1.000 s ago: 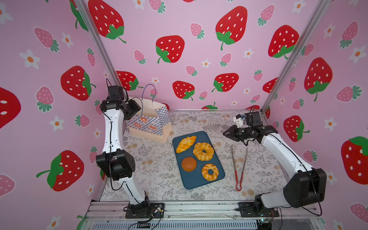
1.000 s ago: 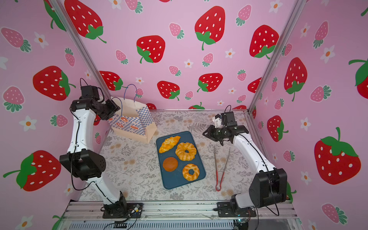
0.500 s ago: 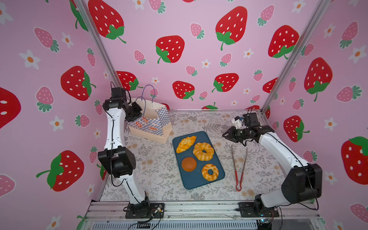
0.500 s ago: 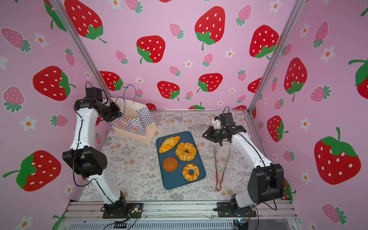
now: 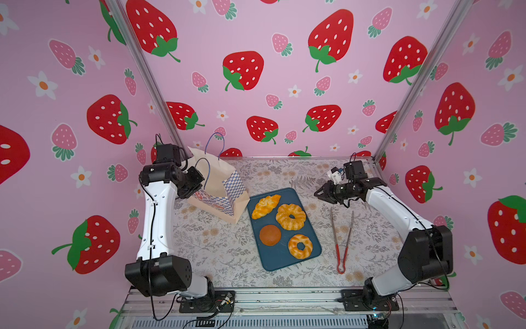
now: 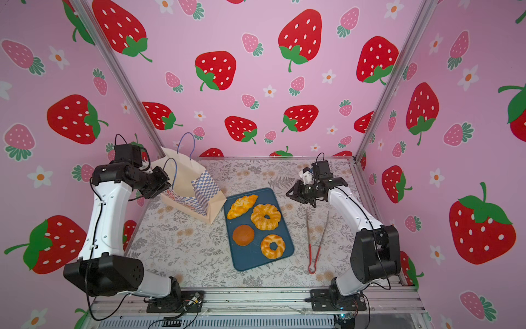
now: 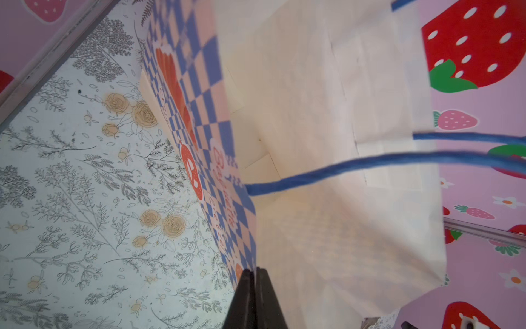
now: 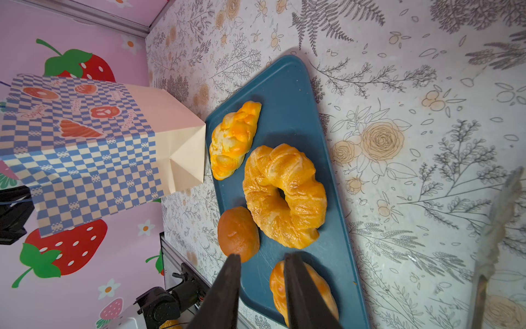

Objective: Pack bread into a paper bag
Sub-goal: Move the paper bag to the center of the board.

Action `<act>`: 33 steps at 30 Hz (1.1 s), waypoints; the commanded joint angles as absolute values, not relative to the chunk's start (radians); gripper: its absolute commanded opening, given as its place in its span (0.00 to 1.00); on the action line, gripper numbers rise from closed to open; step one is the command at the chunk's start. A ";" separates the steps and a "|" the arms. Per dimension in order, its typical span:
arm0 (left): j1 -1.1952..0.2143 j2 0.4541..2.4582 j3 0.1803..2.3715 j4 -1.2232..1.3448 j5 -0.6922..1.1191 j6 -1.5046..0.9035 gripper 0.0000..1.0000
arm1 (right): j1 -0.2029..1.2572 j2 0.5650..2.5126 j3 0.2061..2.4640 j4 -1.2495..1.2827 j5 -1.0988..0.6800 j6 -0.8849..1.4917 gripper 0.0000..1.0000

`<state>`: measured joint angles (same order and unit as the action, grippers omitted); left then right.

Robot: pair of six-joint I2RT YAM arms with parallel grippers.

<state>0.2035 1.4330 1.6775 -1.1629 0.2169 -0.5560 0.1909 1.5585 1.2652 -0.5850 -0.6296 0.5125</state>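
Note:
The cream paper bag (image 5: 219, 178) with its blue-white checkered band stands open at the back left, in both top views. My left gripper (image 7: 254, 270) is shut on the bag's side wall at the rim, near a blue cord handle (image 7: 327, 171). The bread lies on a dark blue tray (image 5: 284, 263): a croissant (image 5: 266, 205), a larger twisted ring (image 5: 291, 216), a brown bun (image 5: 269, 234) and a smaller ring (image 5: 300, 246). My right gripper (image 5: 317, 193) hovers open and empty just right of the tray's far end; the right wrist view shows its fingers (image 8: 232, 273) above the bun (image 8: 238, 230) and the smaller ring (image 8: 321, 287).
Metal tongs (image 5: 341, 239) with red handles lie on the floral table (image 5: 222, 250) right of the tray, below my right arm. The bag's base nearly touches the tray's far left corner. Pink strawberry walls close in the back and both sides.
My left gripper moved onto the bag's rim and shut on its wall. My right gripper edged slightly toward the tray. The bread has not moved.

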 commanded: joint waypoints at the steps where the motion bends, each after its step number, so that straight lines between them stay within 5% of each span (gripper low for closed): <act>1: 0.198 1.353 1.628 -1.215 0.184 -0.593 0.11 | 0.204 1.560 1.282 -0.566 -0.675 0.523 0.30; 4: 0.194 1.270 1.557 -1.207 0.200 -0.636 0.14 | 0.212 1.552 1.275 -0.564 -0.677 0.523 0.30; 8: 0.183 1.191 1.492 -1.222 0.187 -0.668 0.51 | 0.226 1.545 1.262 -0.555 -0.681 0.529 0.31; 10: 0.179 1.149 1.483 -1.234 0.197 -0.673 0.98 | 0.236 1.548 1.260 -0.554 -0.683 0.530 0.32; 16: 0.179 1.017 1.602 -1.309 0.226 -0.674 1.00 | 0.272 1.565 1.264 -0.558 -0.684 0.535 0.33; 21: 0.161 0.998 1.858 -1.422 0.051 -0.625 1.00 | 0.304 1.590 1.287 -0.579 -0.672 0.529 0.33; 23: 0.137 1.007 1.937 -1.432 -0.045 -0.597 0.90 | 0.311 1.589 1.295 -0.593 -0.653 0.521 0.33; 28: 0.126 1.054 2.009 -1.327 -0.283 -0.543 0.00 | 0.311 1.592 1.321 -0.615 -0.630 0.512 0.33; 33: 0.152 1.245 2.068 -1.244 -0.310 -0.535 0.00 | 0.311 1.605 1.337 -0.617 -0.616 0.515 0.34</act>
<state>0.1375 1.1210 2.0586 -1.3159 -0.2375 -0.5629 0.3092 1.5898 1.3075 -0.5995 -0.6369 0.5259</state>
